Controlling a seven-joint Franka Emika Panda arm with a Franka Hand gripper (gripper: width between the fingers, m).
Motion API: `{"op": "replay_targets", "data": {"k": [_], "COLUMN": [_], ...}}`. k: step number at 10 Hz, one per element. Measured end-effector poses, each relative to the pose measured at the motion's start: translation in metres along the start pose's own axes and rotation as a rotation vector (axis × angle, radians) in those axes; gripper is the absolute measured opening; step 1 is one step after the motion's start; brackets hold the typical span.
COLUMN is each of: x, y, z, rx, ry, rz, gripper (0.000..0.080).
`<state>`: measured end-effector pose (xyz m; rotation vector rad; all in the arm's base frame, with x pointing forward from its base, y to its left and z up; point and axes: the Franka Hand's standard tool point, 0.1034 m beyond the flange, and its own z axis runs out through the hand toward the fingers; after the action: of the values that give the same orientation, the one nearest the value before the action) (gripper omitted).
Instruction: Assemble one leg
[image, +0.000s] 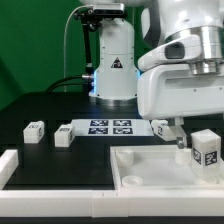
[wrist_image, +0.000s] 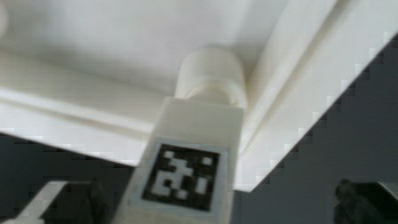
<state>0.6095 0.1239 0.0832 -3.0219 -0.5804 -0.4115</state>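
marker board (image: 110, 127): flat on the desk (image: 45, 150), near its far edge
white tray piece (image: 150, 168): at the near edge

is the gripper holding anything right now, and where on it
Nothing is held. The gripper is open above the leg, which stands in the corner of the white tray-like piece, its fingers clear of it on both sides.

Smooth white plastic leg (wrist_image: 192, 150)
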Motion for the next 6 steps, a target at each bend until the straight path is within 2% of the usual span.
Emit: {"op": "replay_targets", "data": {"k": [1, 4, 5, 6], "x": [-0.0008, -0.0003, 0.0001, 0.0026], "y": [-0.0038, 0.0036, 0.0042, 0.0046], "z": [-0.0011, 0.0006, 0.0029, 0.0036], "rx": [0.027, 0.088, 0.096, 0.091], "ry": [-0.113, -0.372, -0.405, -0.386], "rz": [-0.002, 0.004, 0.008, 0.015], "gripper": [0.0649, 0.0649, 0.0649, 0.0649]}}
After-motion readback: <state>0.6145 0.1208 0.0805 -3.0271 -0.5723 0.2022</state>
